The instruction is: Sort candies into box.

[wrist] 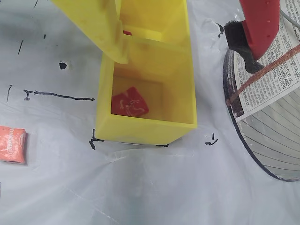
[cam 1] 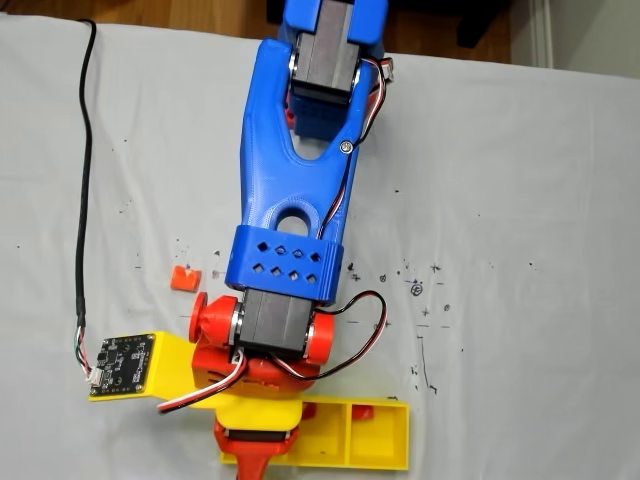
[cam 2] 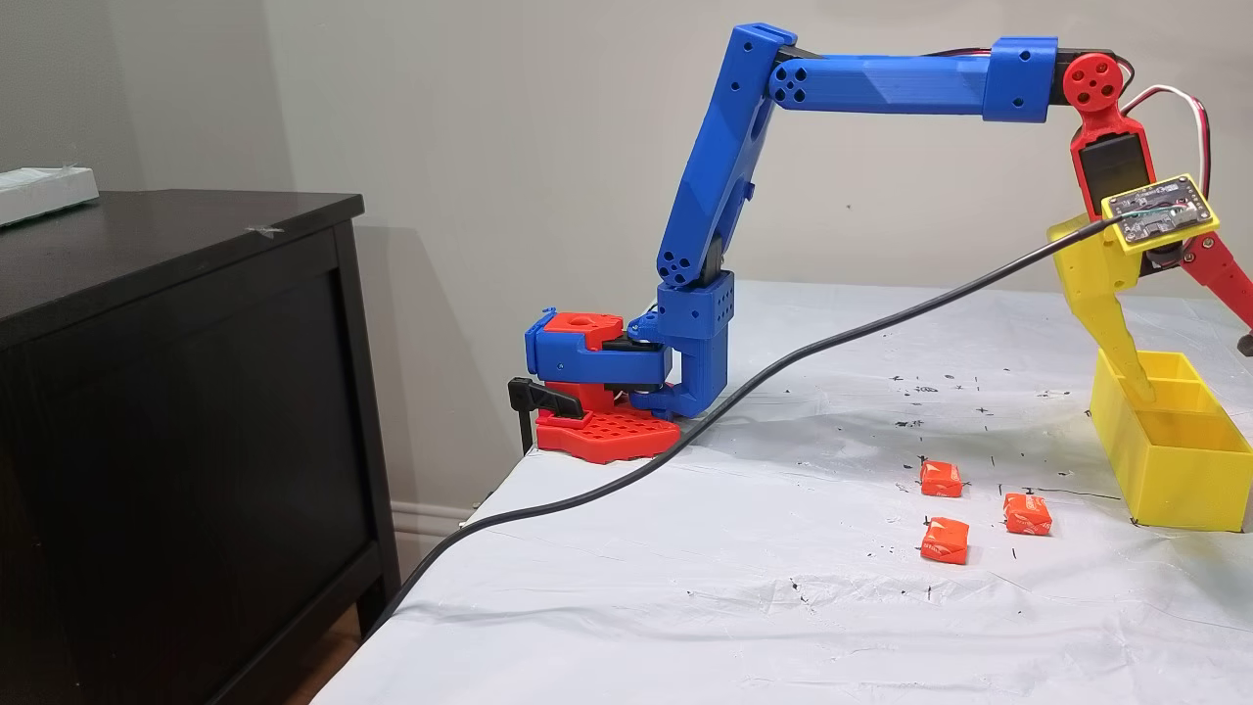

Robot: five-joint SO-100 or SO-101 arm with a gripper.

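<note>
The box (wrist: pixel 145 131) is a yellow tray, also seen at the table's edge in both fixed views (cam 1: pixel 350 465) (cam 2: pixel 1175 480). A red candy (wrist: pixel 130 102) with white marks lies in its nearest compartment, and a red sliver (wrist: pixel 127 33) shows in the compartment behind. My gripper (wrist: pixel 185 58) is open over the box with nothing between its fingers. Its yellow finger (cam 2: pixel 1136 382) dips into the tray and the red finger (wrist: pixel 260 23) stands outside it. Three orange candies (cam 2: pixel 941 479) (cam 2: pixel 1027 514) (cam 2: pixel 945 540) lie on the white sheet beside the box. One orange candy (cam 1: pixel 183 277) (wrist: pixel 11 144) appears left of the arm.
A round dark-rimmed ribbed object (wrist: pixel 267 140) with printed paper on it sits right of the box in the wrist view. A black cable (cam 2: pixel 685 431) runs across the table from the wrist camera. A dark cabinet (cam 2: pixel 176 392) stands beyond the table's left edge.
</note>
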